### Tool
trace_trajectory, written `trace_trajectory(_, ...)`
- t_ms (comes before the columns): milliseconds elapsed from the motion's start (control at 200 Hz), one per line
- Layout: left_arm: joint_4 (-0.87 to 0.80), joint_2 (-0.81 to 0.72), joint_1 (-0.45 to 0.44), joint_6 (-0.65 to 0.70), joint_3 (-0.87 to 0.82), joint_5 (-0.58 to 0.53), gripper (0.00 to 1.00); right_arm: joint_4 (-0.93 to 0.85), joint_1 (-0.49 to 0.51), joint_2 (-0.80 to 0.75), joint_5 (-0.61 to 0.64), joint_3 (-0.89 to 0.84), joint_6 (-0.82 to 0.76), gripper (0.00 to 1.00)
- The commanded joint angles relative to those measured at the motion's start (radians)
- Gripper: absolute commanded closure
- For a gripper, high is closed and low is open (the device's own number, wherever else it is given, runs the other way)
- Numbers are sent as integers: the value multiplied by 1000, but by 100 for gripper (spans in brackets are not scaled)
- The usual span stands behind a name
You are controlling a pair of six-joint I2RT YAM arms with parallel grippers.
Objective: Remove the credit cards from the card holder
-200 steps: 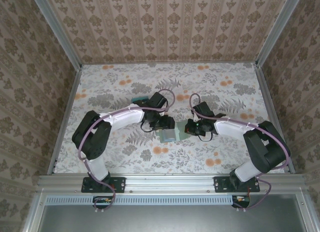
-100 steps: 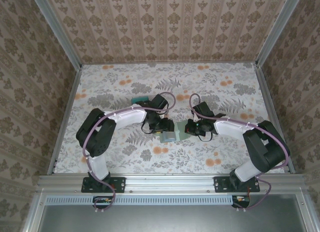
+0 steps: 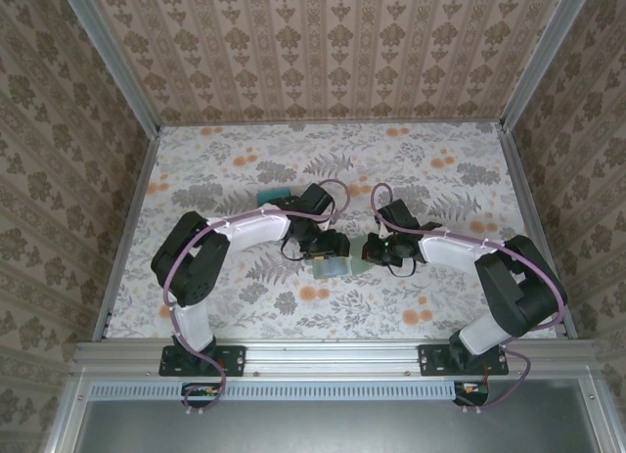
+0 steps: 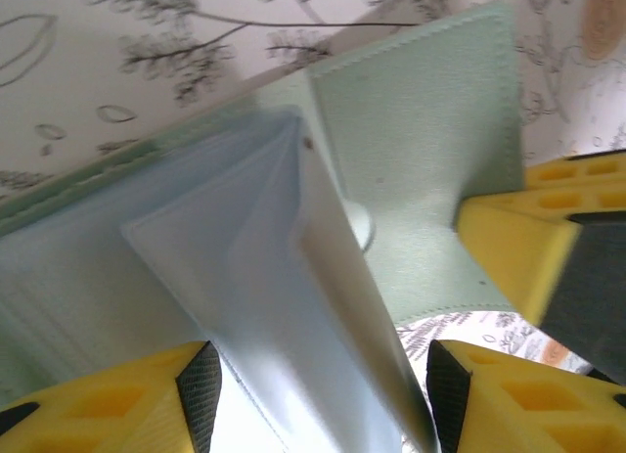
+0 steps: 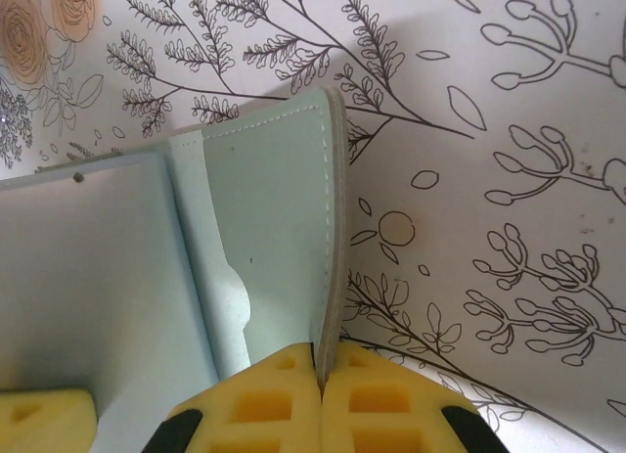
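Floral tabletop (image 3: 224, 299) lies open along the near rail (image 3: 333, 353) and toward both side walls (image 3: 59, 179); at its middle the card holder (image 3: 333, 268) lies spread between the arms, the right gripper (image 5: 323, 360) clamped on its green panel's edge, the left gripper (image 4: 318, 394) with jaws apart astride the raised blue-grey panel (image 4: 254, 306). Behind the left arm (image 3: 249, 226) teal credit cards (image 3: 269, 196) lie flat, open table beyond

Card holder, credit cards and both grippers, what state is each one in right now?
card holder: open, one inner flap standing up.
credit cards: stacked flat, outside the holder.
left gripper: open, straddling the raised flap.
right gripper: shut on the card holder's edge.
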Motion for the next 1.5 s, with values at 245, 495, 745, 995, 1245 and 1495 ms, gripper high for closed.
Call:
trace_trajectory(245,41,20,-18,54,81,89,39,4,3,-11,28,-19,18,97)
trace_trajectory(495,77,14,-28,63,96,136,39,-61,-30,-115,103,-28,3,73)
trace_trajectory(745,93,-58,-16,37,35,70,39,-58,-51,-104,49,-33,-19,72)
trace_trajectory(995,33,-134,34,-20,-97,-59,38,-16,-49,-36,6,-31,-13,75)
trace_trajectory(1245,31,-107,51,-10,-141,-54,39,-7,-32,16,-2,-19,-14,85)
trace_trajectory(1495,37,-55,47,-2,-98,-31,40,-12,-25,18,6,-22,-10,94)
